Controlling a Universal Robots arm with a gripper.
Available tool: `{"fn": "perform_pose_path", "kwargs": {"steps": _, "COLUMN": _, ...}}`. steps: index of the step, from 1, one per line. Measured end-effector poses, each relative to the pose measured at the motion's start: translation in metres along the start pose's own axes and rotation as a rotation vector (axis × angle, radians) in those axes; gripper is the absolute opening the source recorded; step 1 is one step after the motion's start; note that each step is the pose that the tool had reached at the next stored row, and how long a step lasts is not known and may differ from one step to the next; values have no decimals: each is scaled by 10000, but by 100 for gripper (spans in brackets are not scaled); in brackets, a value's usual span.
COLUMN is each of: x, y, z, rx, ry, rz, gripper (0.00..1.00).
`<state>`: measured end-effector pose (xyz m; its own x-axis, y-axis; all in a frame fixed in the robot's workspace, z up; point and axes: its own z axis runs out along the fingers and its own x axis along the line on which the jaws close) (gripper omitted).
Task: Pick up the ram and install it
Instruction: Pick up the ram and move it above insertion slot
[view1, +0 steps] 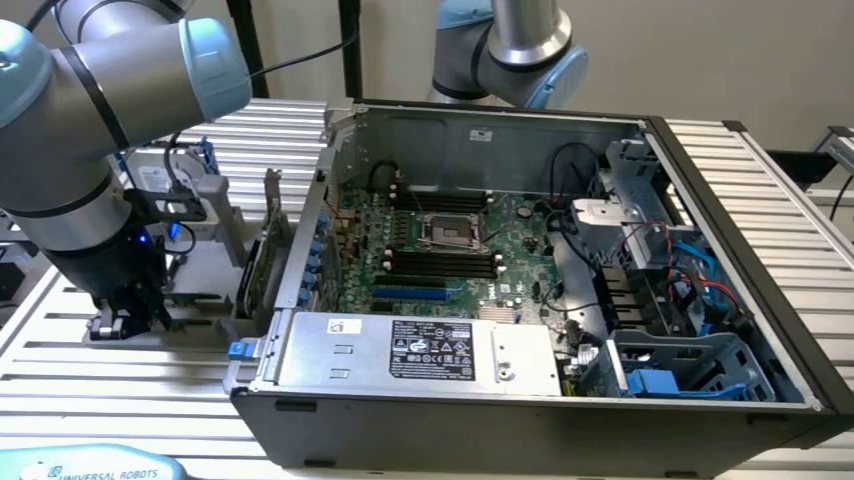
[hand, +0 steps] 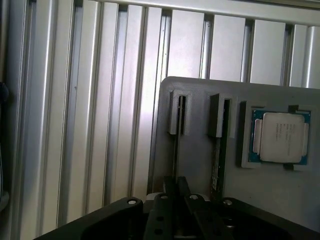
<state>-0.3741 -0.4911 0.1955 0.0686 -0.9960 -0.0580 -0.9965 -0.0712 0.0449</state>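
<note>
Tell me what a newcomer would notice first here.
The open computer case takes the exterior view's centre and right, its green motherboard laid bare. At that view's left the big grey arm reaches down, gripper at a grey holder tray, where a silver processor sits in a recess.

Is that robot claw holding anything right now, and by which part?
Cannot tell. The gripper sits down at a slot of the gray holder; any grip is hidden.
</note>
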Motion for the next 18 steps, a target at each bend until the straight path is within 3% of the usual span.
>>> {"fn": "perform_pose_path", "kwargs": {"steps": 6, "x": 0, "y": 0, "z": 0, "rx": 1, "ry": -1, "rz": 28, "gripper": 14}}
{"fn": "perform_pose_path", "kwargs": {"steps": 18, "x": 0, "y": 0, "z": 0, "rx": 40, "ry": -30, "rz": 690, "gripper": 14}}
